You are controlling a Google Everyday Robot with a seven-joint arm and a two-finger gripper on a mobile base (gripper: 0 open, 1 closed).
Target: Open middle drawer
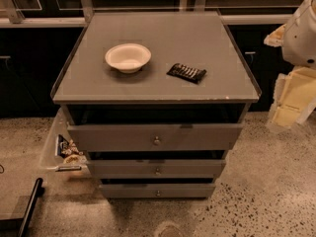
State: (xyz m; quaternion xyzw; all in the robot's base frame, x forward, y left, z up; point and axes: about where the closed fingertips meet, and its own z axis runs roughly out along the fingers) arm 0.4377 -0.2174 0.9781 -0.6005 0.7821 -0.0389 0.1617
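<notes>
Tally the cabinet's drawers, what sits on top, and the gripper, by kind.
Drawers: 3 (top drawer, middle drawer, bottom drawer)
White bowl: 1
Dark packet: 1
Gripper: 1, at the right edge, away from the drawers
Total: 6

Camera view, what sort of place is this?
Probably an office kitchenette: grey three-drawer cabinet, white round bowl, dark snack packet, speckled stone floor. Pincer in view; white arm at right edge.

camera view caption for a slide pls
Grey cabinet with white bowl and dark packet on top, middle drawer facing camera; robot arm at right edge, gripper in view.
</notes>
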